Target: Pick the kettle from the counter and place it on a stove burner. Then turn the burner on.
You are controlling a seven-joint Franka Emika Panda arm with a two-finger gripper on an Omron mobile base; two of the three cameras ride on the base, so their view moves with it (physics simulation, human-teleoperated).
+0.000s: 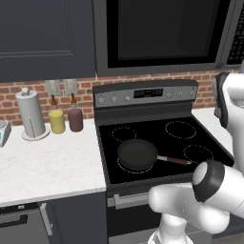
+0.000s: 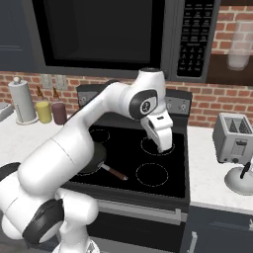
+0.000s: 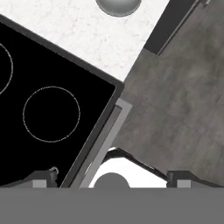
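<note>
With its jaws spread wide and empty, the gripper (image 2: pixel 162 144) hangs over the cooktop (image 2: pixel 163 170), apparently heading for the kettle (image 2: pixel 241 179) on the right counter (image 2: pixel 212 185).

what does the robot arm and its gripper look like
The arm is glossy white with rounded, tube-like links and dark grey bands at the joints; one joint cap bears a small round mark. The gripper is a boxy white hand with two small dark fingertips. No cables show.
</note>
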